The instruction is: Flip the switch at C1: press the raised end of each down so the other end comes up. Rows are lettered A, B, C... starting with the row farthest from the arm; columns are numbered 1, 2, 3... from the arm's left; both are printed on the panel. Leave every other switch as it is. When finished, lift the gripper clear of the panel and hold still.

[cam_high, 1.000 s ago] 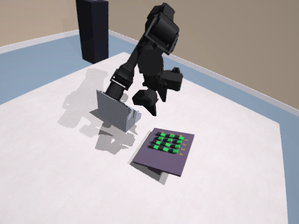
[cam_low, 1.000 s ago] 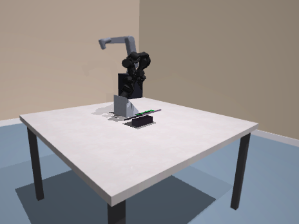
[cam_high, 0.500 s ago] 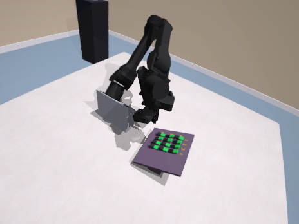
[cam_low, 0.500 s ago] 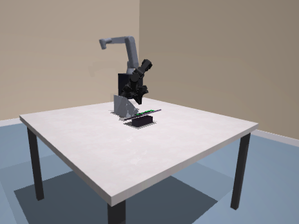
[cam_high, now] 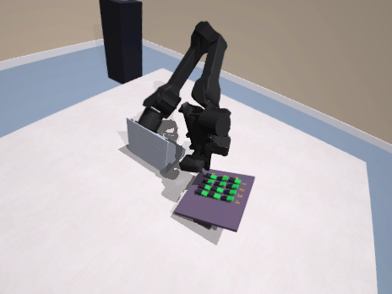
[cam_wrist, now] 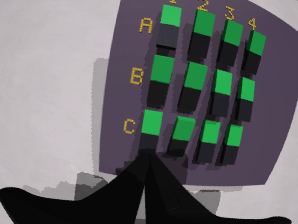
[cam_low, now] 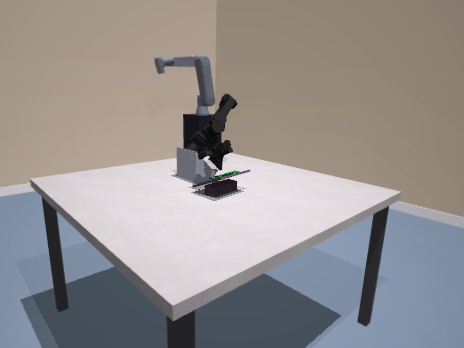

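Observation:
The purple panel (cam_high: 211, 211) (cam_low: 244, 172) (cam_wrist: 111, 150) carries rows A to C and columns 1 to 4 of green-and-black rocker switches. In the wrist view, switch C1 (cam_wrist: 152, 122) (cam_high: 214, 176) has its bright green half on the far side. Its black near half looks like the raised end, and its lower edge is partly hidden by the fingertips. My gripper (cam_wrist: 147, 159) (cam_high: 205, 169) (cam_low: 220, 168) is shut and empty, pointing down with its tips together at the near end of C1. Whether they touch it cannot be told.
A grey upright board (cam_high: 148, 145) (cam_low: 186, 164) stands close beside the arm, left of the panel in the top and exterior views. The panel is tilted on a dark block (cam_low: 220, 188). A dark pedestal (cam_high: 122, 42) with a grey arm (cam_low: 204, 80) stands beyond the table.

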`<action>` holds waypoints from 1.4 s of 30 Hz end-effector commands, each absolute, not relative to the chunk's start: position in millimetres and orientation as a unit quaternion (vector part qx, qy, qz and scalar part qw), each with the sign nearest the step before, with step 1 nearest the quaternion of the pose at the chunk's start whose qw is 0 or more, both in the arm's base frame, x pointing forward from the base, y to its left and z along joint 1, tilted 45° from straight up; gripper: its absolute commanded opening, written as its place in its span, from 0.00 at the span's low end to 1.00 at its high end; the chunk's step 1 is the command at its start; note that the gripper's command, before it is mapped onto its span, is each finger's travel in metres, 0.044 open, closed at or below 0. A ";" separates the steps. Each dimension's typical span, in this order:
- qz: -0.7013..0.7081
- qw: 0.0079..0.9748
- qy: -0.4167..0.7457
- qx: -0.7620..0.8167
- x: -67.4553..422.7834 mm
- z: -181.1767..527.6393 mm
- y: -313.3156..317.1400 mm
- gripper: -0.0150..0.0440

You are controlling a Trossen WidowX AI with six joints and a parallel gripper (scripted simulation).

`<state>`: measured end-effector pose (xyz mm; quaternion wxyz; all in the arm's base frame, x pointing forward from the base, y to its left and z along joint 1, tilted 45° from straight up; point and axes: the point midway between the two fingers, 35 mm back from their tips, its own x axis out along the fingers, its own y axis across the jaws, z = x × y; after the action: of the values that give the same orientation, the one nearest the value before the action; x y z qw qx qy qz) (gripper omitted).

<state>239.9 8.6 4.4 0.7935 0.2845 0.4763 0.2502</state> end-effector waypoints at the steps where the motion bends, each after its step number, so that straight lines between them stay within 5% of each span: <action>1: 0.251 0.790 0.478 0.289 240.2 0.6 13.0 0.25; 42: 0.251 0.790 0.478 0.289 246.0 -8.6 22.9 0.25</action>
<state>245.9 23.0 -7.6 0.7903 0.2894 0.4769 0.2535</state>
